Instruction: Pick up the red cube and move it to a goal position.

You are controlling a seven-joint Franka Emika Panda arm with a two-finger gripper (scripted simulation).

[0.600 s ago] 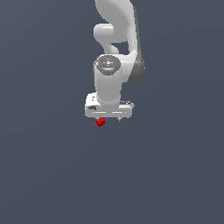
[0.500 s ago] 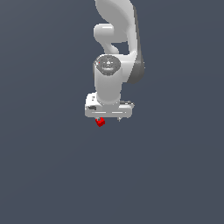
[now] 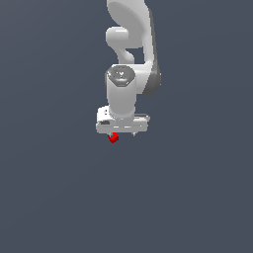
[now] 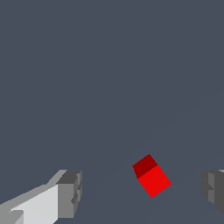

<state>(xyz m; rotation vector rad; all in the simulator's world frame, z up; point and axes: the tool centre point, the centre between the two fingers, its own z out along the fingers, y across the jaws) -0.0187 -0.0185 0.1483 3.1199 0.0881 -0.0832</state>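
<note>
The red cube (image 4: 151,177) is a tiny bright red block lying on the grey floor, turned at an angle. In the wrist view it lies between my two fingertips (image 4: 70,192), nearer the far one and touching neither. My gripper (image 4: 141,189) is open and empty. In the exterior view the white arm hangs straight down and the gripper (image 3: 122,132) hovers right over the cube (image 3: 113,138), which peeks out under the hand's lower edge. The fingers themselves are mostly hidden by the hand there.
A plain dark grey floor (image 3: 59,197) surrounds the arm on all sides. No other object or marker shows in either view.
</note>
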